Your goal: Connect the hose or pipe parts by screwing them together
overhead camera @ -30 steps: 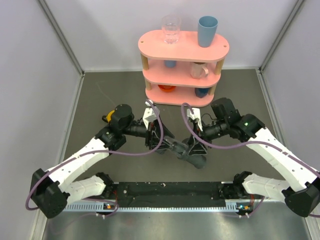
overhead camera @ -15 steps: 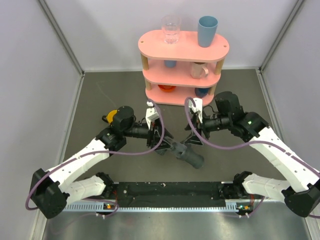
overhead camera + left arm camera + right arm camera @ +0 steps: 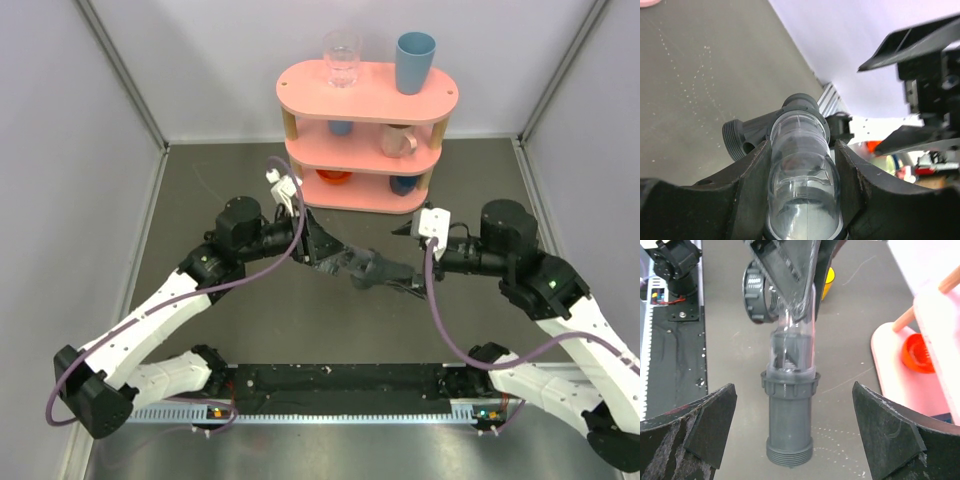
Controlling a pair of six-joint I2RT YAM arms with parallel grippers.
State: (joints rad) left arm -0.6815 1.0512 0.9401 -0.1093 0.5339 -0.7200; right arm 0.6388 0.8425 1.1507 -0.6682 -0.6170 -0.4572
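My left gripper (image 3: 328,252) is shut on the translucent smoky-grey tube (image 3: 347,262), which it holds off the table, pointing right. In the left wrist view both dark fingers press the tube (image 3: 800,165). The tube's far end sits inside the collar of the dark grey pipe fitting (image 3: 380,270). A threaded side port of the fitting (image 3: 742,137) shows beside the left finger. My right gripper (image 3: 407,260) stands open at the fitting's free threaded end. In the right wrist view the right gripper (image 3: 794,387) has its fingertips (image 3: 720,405) wide apart, clear of the fitting (image 3: 790,425) and the tube (image 3: 790,340).
A pink three-tier shelf (image 3: 300,95) stands at the back, with a clear glass (image 3: 341,58) and a blue cup (image 3: 414,62) on top and cups and an orange bowl (image 3: 917,352) on lower tiers. A small yellow cup (image 3: 828,282) sits behind the left gripper. A black rail (image 3: 340,380) lines the near edge.
The right gripper has opened, let go of the fitting and drawn back to the right. The left arm has swung the joined parts up and back, keeping its grip on the tube.
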